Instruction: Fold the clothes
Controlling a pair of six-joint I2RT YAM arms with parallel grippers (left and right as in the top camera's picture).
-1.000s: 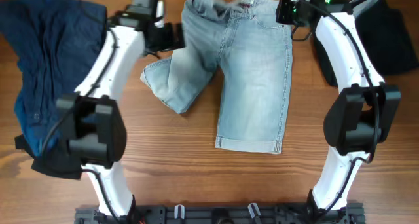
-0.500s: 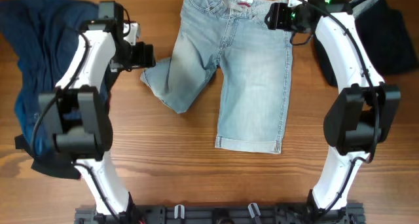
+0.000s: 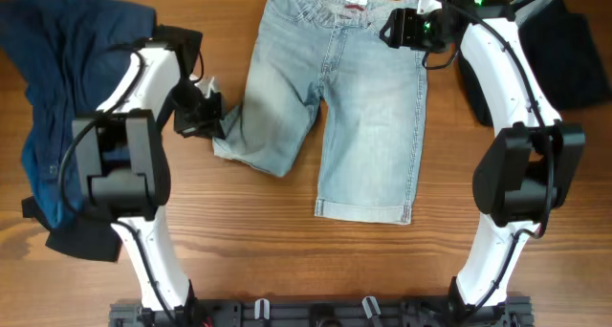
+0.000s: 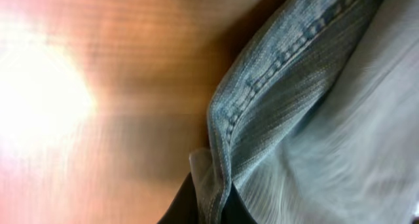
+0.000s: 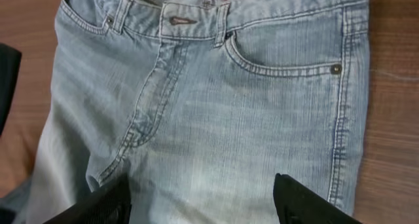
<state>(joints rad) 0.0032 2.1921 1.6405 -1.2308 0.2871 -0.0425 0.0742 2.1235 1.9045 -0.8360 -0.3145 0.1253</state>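
Observation:
The pale blue denim shorts (image 3: 368,107) lie face up in mid-table, waistband toward the far edge. Their right leg runs straight to its cuffed hem (image 3: 363,210), while the left leg (image 3: 268,126) slants out to the left. At that leg's outer edge my left gripper (image 3: 208,117) is shut on the cuff; in the left wrist view the stitched cuff (image 4: 262,99) is pinched in that gripper (image 4: 211,207). My right gripper (image 3: 397,28) hovers open over the waist by the pocket (image 5: 288,50), its fingers (image 5: 304,204) spread wide and holding nothing.
A dark navy garment (image 3: 67,78) is heaped at the left, with a black garment (image 3: 81,236) at its near end. Another black garment (image 3: 574,50) lies at the far right behind the right arm. Bare wood (image 3: 287,260) runs along the front.
My left gripper has swung from beside the hip to the left leg's cuff and shut on it. The right gripper has opened and shifted slightly left over the waist.

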